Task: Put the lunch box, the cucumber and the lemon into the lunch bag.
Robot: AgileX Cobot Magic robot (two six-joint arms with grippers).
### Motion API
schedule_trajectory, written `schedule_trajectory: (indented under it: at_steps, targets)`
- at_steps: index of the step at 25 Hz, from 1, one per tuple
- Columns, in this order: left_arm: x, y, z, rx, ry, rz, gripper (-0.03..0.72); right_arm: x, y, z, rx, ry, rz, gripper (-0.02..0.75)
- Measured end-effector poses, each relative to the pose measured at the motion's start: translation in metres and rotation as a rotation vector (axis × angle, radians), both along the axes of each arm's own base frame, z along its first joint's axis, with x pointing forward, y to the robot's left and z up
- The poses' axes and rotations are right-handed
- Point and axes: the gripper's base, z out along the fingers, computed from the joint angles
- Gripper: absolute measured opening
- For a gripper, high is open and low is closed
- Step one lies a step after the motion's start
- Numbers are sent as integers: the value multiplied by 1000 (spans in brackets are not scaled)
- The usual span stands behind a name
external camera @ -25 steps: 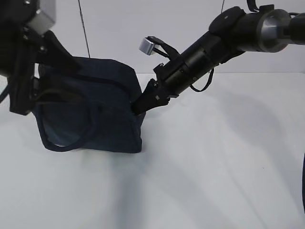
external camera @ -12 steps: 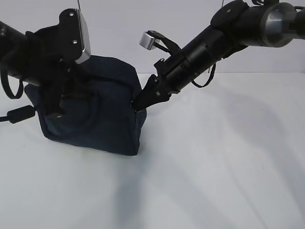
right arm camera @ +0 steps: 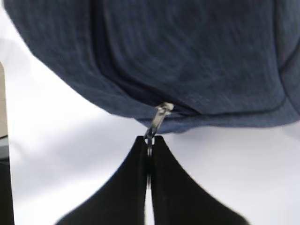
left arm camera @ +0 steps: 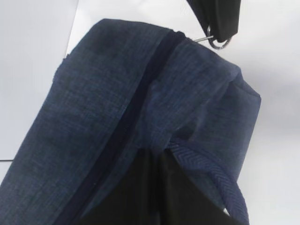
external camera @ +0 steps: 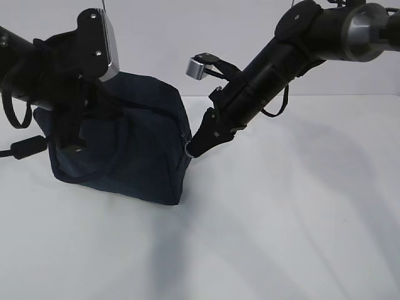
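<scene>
- My right pincer is pressed fully together on the metal ring pull of the zipper; the pull stretches from the bag's lower corner down into the tips.
- The lunch bag, dark navy fabric, sits on the white worktop at the left of the exterior view; it leans a little, and my right arm reaches down to its near right corner.
- The zipper track runs as a dark line along the top of the bag and looks shut along the whole length I can see; no silver lining shows.
- My left pincer is down against the left face of the bag, by a strap handle; its tips are hidden by fabric and shadow, so I judge it clamped shut on the bag's cloth or strap but cannot tell which.
- The lunch box, the cucumber and the lemon appear in no view; I cannot say where they lie.
- Step in hand, as I judge it: working the zipper, with one pincer steadying the bag and the other on the pull; whether to open or close it I cannot tell.
- The next move calls for a pull that follows the track around the corner, kept taut so the thin ring does not slip from the tips; the left side must brace the bag against sliding.
</scene>
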Motion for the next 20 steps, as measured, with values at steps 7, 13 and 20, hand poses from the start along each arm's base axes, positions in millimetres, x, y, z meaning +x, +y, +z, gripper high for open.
schedule_trajectory:
  at_steps: [7, 13, 20]
  targets:
    - [0, 0, -2, 3, 11, -3, -3, 0, -4, -2, -58, 16, -22, 8]
    - [0, 0, -2, 4, 13, -4, -3, 4, -4, -6, -67, -13, -50, 8]
    - [0, -1, -3, 6, 18, -7, -4, 7, -2, -16, -74, -5, -57, 8]
